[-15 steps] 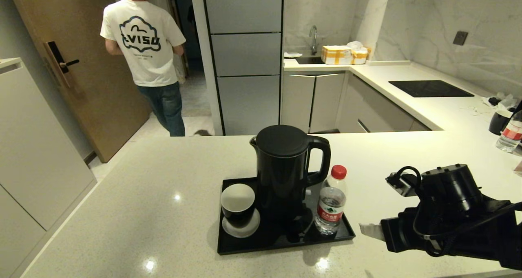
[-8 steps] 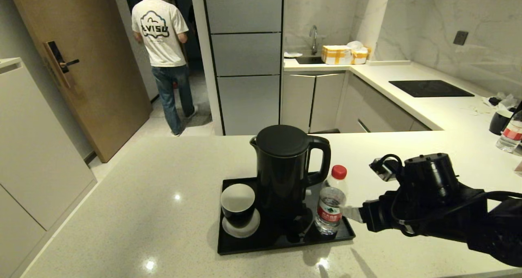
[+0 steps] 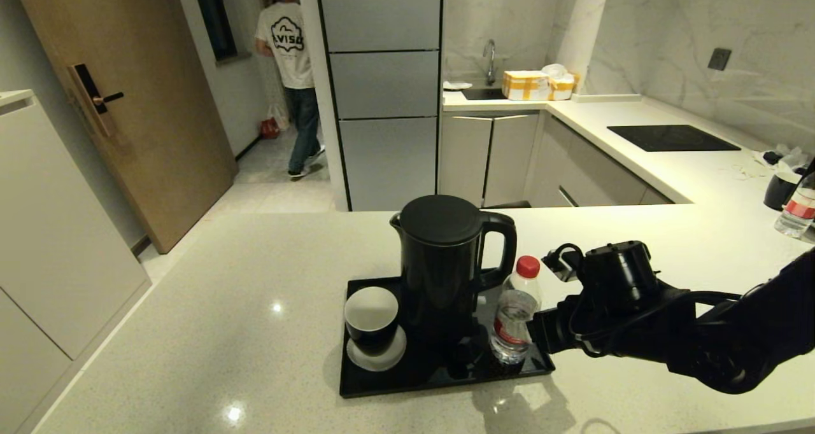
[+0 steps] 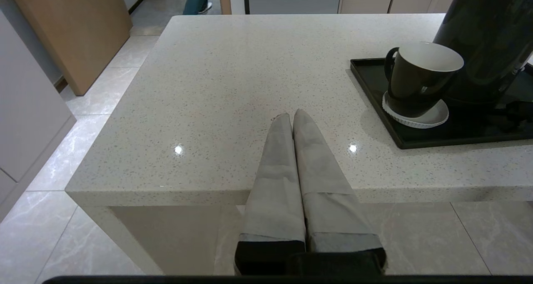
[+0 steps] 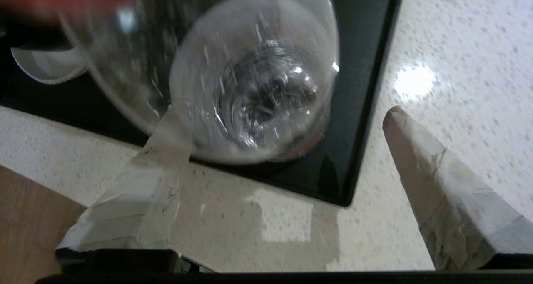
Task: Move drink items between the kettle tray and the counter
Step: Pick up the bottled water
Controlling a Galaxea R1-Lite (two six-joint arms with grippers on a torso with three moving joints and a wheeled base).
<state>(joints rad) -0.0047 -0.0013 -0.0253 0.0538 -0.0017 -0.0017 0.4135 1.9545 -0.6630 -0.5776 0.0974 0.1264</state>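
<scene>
Since a second ago the right gripper [image 3: 533, 329] has been travelling leftward across the broad pale cream speckled stone counter [image 3: 223, 307]; it is now reaching the small clear plastic water bottle with red cap and red-white label [image 3: 514, 313]. That bottle is tilting slightly, where it was standing straight before. The man in the white printed T-shirt [image 3: 290, 71] has been walking off down the hallway.

Counter is lying under and all around the right gripper. The flat black rectangular tray with low raised rim [image 3: 439, 383] is sitting just ahead of the fingertips, its near corner directly below them. The tall glossy black electric kettle with flat lid and big loop handle [image 3: 446, 262] is standing on the tray beyond the bottle, past the gripper's reach line. The black cup with white inside [image 3: 371, 319] is resting on a small white saucer [image 3: 375, 354], farther still, on the tray's far side from the gripper.

The bottle is standing on the tray between the gripper's fingers. In the right wrist view the tape-wrapped fingers [image 5: 437, 184] are spread wide: one is lying against the bottle's side, the other is well clear, so nothing is being gripped yet.

The left gripper [image 4: 293, 116] is hovering at the counter's near edge, well apart from the tray, fingers pressed together and holding nothing.
</scene>
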